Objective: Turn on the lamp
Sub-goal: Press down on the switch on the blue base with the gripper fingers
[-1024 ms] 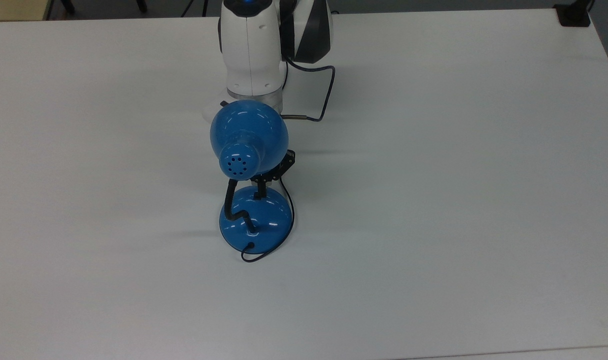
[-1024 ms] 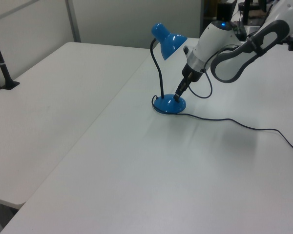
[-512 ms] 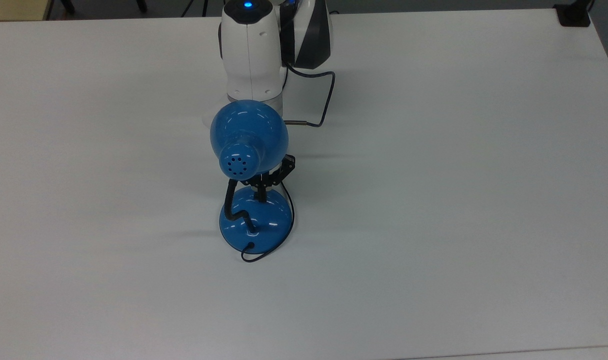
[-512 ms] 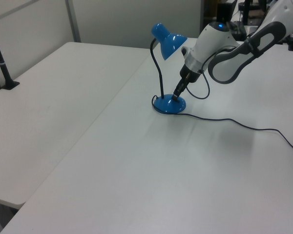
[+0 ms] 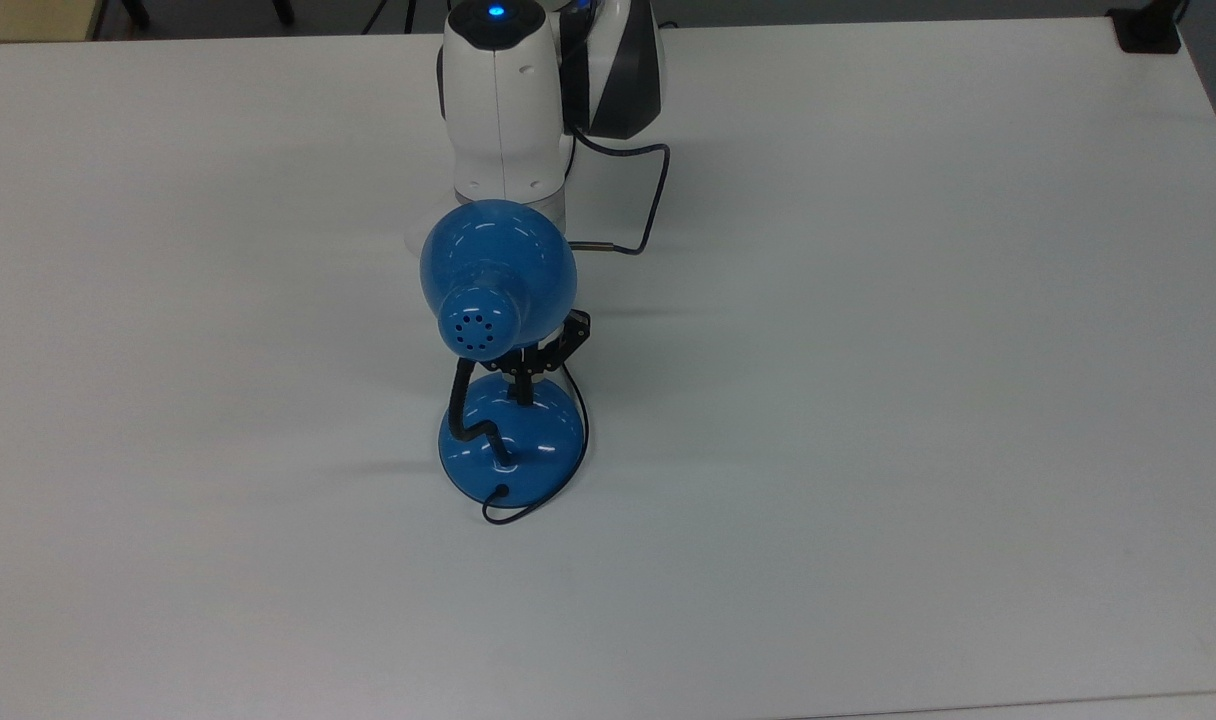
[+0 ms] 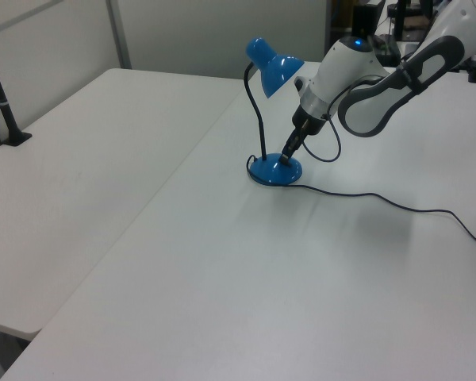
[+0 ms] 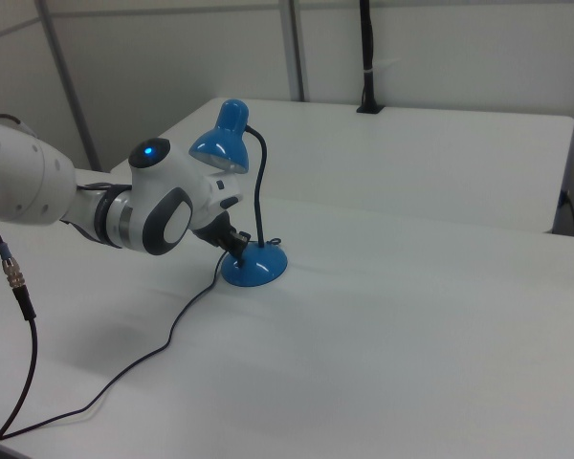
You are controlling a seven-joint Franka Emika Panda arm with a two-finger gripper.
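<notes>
- The lamp (image 5: 498, 275) stands near the middle of the white table (image 5: 868, 400); its glossy blue shade (image 6: 274, 67) sits high on a black bendy neck (image 6: 258, 111), and its domed round base (image 7: 254, 266) rests flat on the table.
- In the top view, the shade with its ring of small vent holes covers part of the arm, and the neck curls down at the top view's left to the base (image 5: 513, 440).
- A thin black cord (image 6: 381, 200) leaves the base and trails across the table toward the left view's right; in the right view it runs toward the right view's lower left.
- The gripper (image 6: 286, 157) is angled down with its black fingertips on the top of the base, on the side facing the arm; in the top view, the tips (image 5: 519, 390) meet the dome just below the shade.
- The fingers look drawn close together at the tip, with nothing held between them, pressing on the base where the switch would be; the switch itself is hidden under them.
- The white robot arm (image 7: 96, 206) reaches in from the right view's left, a blue light glowing on its wrist (image 5: 495, 12).
- A dark post (image 6: 0, 95) is clamped at the far table edge on the left view's left.
</notes>
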